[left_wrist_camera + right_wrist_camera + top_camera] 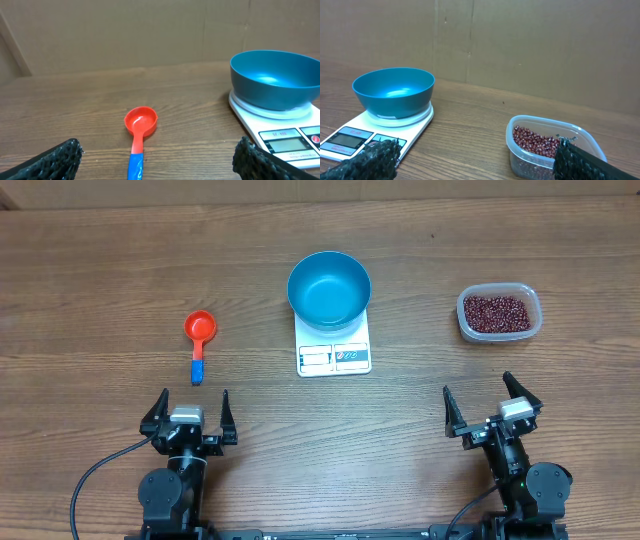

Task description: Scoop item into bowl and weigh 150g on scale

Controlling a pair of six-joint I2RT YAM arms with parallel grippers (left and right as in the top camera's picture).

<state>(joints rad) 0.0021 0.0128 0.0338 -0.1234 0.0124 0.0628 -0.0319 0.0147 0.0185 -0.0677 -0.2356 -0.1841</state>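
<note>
Grippers left (188,409) and right (490,404) hover spread, empty.

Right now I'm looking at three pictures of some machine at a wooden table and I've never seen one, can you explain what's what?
It is a robot with two arms. The top view looks down from above: the left gripper and right gripper are two-finger claws, both open and empty. The other two pictures come from cameras on each wrist; the dark shapes at their bottom corners are the fingers. On the table sit a blue bowl on a white scale, a red scoop with a blue handle, and a clear tub of red-brown beans.
</note>
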